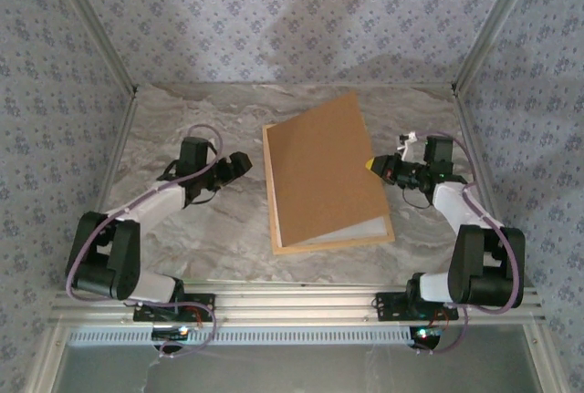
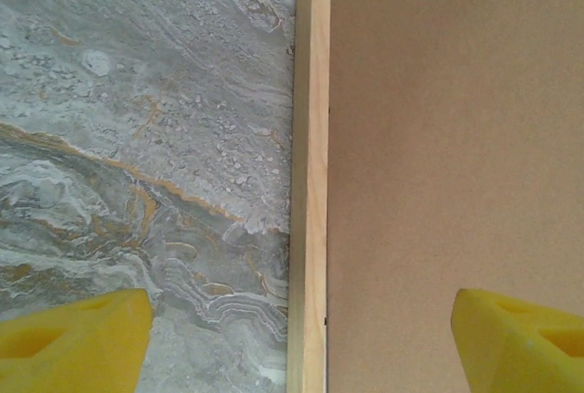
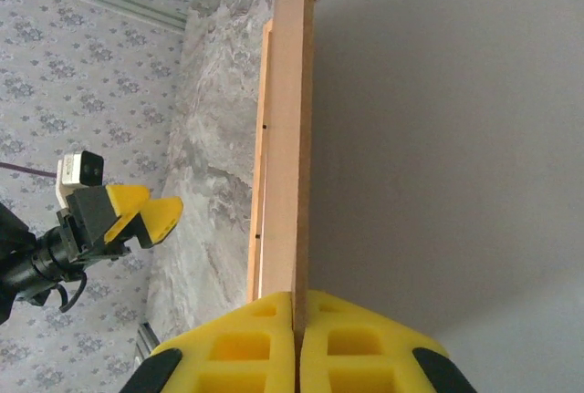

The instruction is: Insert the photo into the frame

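The frame (image 1: 333, 245) of light wood lies flat mid-table. Its brown backing board (image 1: 319, 174) is tilted up on its right side and rests along the left rail. My right gripper (image 1: 376, 167) is shut on the board's raised right edge; in the right wrist view the yellow fingers (image 3: 246, 347) pinch the thin board (image 3: 294, 138). A pale white sheet (image 1: 360, 229) lies in the frame under the board; I cannot tell whether it is the photo, and no printed picture shows. My left gripper (image 1: 239, 165) is open, and its tips are above the table, a little left of the frame's left rail (image 2: 308, 183).
The marble tabletop (image 1: 201, 220) is bare to the left of the frame. Patterned walls and metal posts (image 1: 474, 56) close in the back and sides. A ribbed metal rail (image 1: 301, 306) runs along the near edge between the arm bases.
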